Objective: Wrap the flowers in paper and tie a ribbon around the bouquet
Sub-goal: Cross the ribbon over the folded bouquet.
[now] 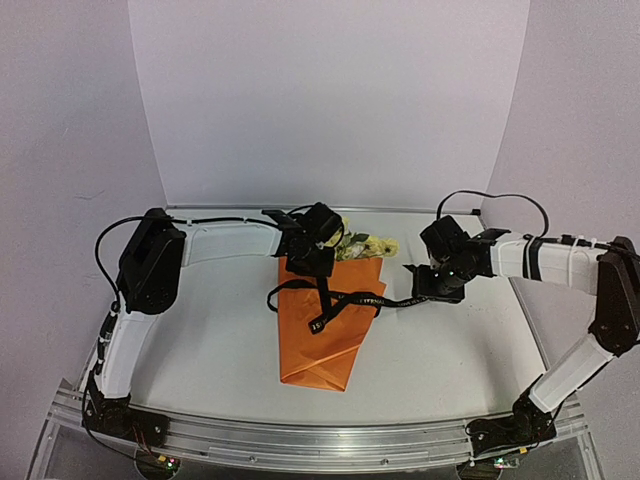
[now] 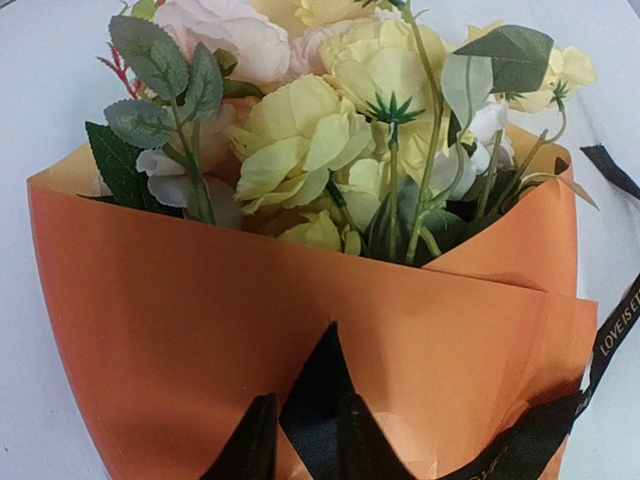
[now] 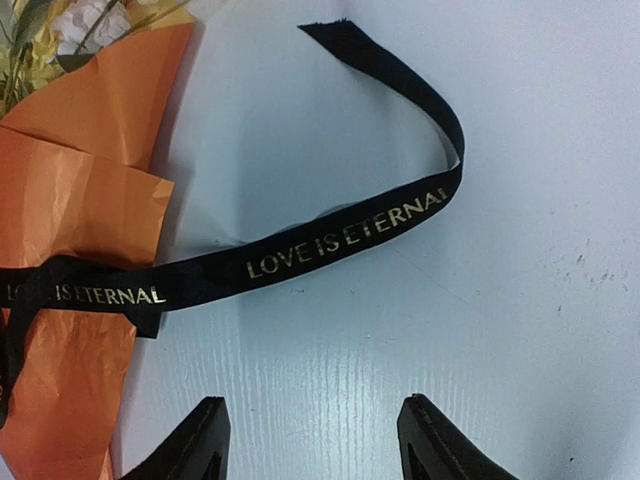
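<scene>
white counter (image 1: 470, 350) set against a pale backdrop (image 1: 330, 100). the bouquet (image 1: 322, 320) lies at the centre with its wide end toward the backdrop: orange paper (image 2: 200, 320) folded into a cone, with yellow and cream flowers (image 2: 320, 130) and green leaves (image 2: 150, 60) poking out of it. a black ribbon (image 3: 340, 240) lettered "love is eternal" crosses the middle of the cone and trails right onto the counter, its free end curled back. the left end effector (image 1: 312, 255) is at the cone's wide end, its fingers close together over the paper; whether they pinch anything cannot be told. the right end effector (image 3: 315, 445) is just right of the bouquet, its fingers spread with nothing between them, and the ribbon's tail lies ahead of it.
</scene>
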Available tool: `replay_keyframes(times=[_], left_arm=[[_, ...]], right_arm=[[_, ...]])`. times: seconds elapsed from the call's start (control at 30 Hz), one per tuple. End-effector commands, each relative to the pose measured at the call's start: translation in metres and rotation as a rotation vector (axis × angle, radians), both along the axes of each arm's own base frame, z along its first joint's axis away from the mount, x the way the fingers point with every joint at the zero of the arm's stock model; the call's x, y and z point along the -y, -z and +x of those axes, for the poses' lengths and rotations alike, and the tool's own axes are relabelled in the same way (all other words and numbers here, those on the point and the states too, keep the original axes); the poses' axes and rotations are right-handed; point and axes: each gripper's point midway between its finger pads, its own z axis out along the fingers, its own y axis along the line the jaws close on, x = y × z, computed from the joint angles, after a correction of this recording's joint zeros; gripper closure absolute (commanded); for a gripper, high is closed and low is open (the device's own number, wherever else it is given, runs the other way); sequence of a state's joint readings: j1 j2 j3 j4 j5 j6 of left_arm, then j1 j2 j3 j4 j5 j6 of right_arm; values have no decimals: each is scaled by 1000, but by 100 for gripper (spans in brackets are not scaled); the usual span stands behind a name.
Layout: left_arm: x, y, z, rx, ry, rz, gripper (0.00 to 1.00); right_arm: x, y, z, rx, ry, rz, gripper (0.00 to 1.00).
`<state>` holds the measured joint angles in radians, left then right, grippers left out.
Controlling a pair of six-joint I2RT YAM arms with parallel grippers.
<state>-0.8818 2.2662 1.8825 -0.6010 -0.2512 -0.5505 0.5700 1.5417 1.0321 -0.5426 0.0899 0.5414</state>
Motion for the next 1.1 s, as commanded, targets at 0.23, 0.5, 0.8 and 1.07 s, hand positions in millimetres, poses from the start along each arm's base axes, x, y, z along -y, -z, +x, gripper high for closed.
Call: replay_keyframes(times=[0.23, 0.5, 0.8, 1.07], left_arm=[[8, -44, 11, 107, 23, -69, 99], [0, -72, 9, 137, 40, -156, 100], [-19, -96, 6, 166, 56, -197, 100], [-26, -112, 11, 188, 55, -220, 100]], right_arm=[[-12, 19, 7, -110, 195, 196, 34], [-19, 43, 29, -107, 438, 312, 38], [46, 42, 54, -1, 410, 109, 38], [60, 64, 85, -39, 404, 65, 39]])
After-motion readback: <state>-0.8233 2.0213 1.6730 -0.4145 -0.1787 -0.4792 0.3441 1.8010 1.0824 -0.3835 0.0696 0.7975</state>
